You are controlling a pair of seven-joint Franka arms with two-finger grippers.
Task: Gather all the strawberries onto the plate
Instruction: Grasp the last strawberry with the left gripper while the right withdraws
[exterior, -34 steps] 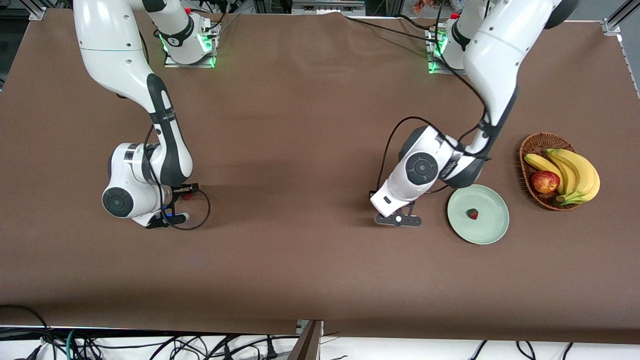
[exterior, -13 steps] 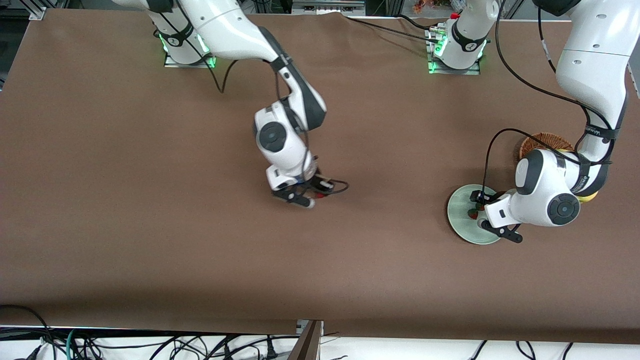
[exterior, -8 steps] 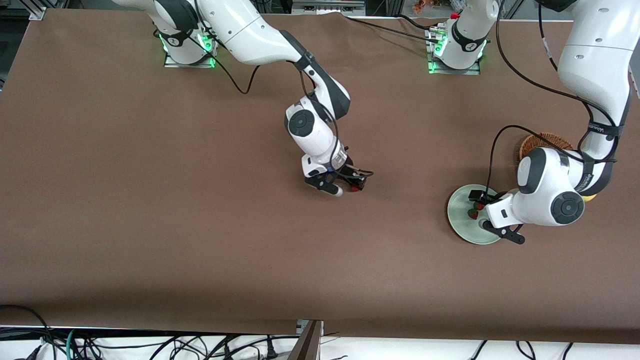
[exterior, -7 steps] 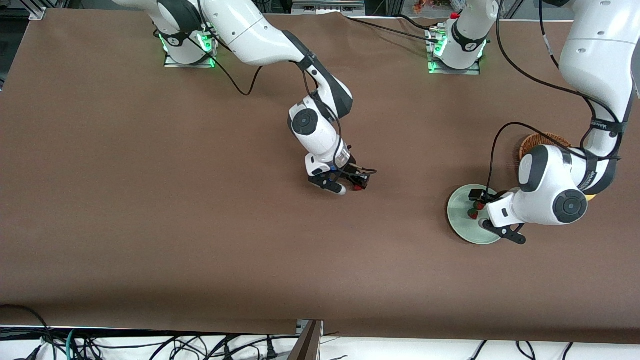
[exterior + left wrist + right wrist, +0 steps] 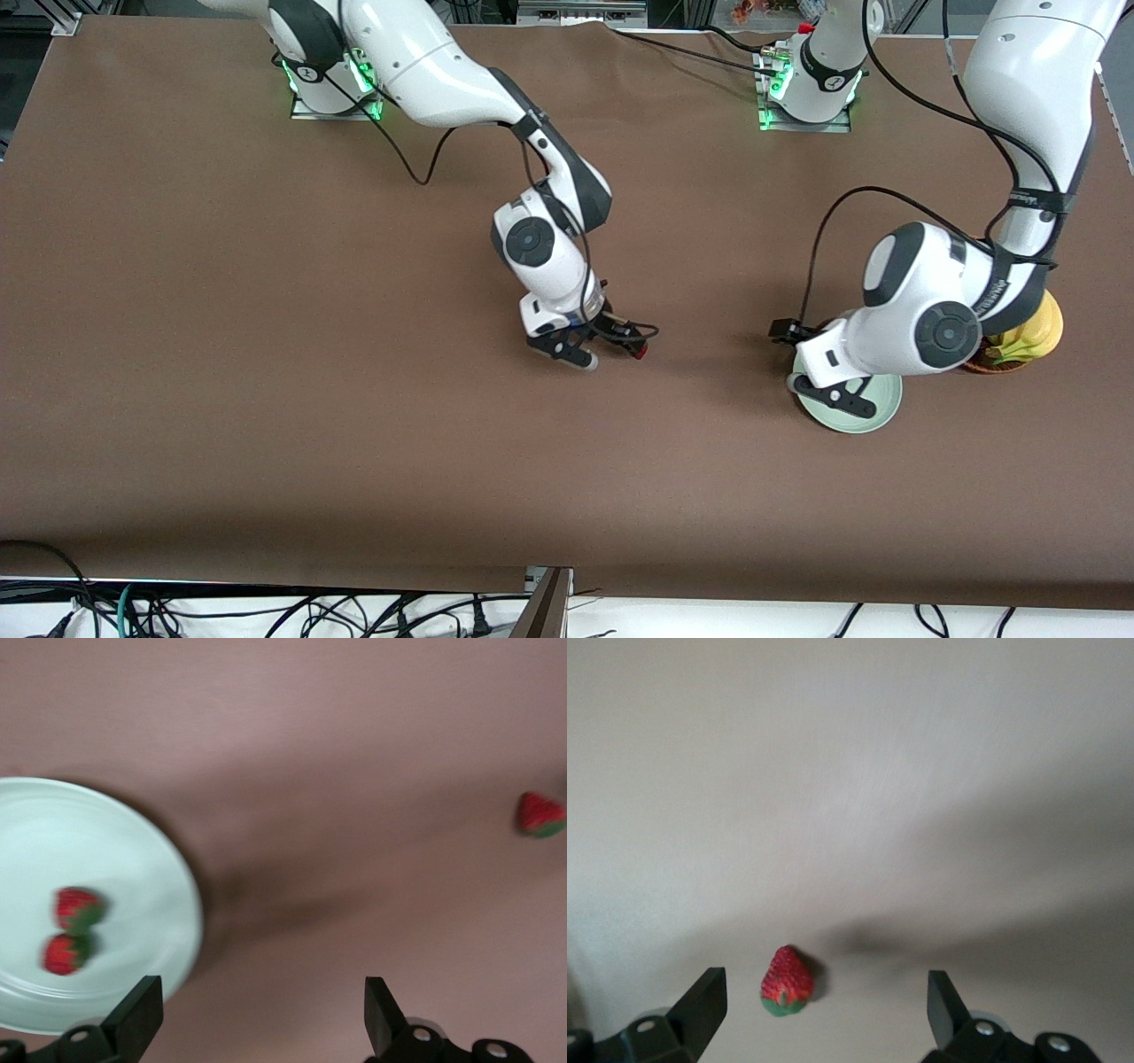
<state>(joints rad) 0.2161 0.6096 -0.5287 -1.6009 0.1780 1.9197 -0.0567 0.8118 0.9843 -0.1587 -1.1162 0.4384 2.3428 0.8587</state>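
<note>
Two strawberries (image 5: pixel 78 907) (image 5: pixel 64 954) lie in the pale green plate (image 5: pixel 53 842). In the front view my left arm covers most of the plate (image 5: pixel 877 412) and hides both berries. My left gripper (image 5: pixel 791 341) (image 5: pixel 261 997) is open and empty, over the table just beside the plate's rim toward the right arm's end. The third strawberry (image 5: pixel 640 351) (image 5: pixel 787 980) lies on the brown table near the middle, also seen far off in the left wrist view (image 5: pixel 540 813). My right gripper (image 5: pixel 625 338) (image 5: pixel 824 992) is open just above it, the berry nearer one finger, touching neither.
A wicker basket (image 5: pixel 990 365) with bananas (image 5: pixel 1038 335) stands beside the plate toward the left arm's end, mostly hidden by my left arm. Bare brown tabletop lies between the third strawberry and the plate.
My right gripper carried a strawberry from the right arm's end to the table's middle and now stands open over it. My left gripper moved off the plate toward the middle.
</note>
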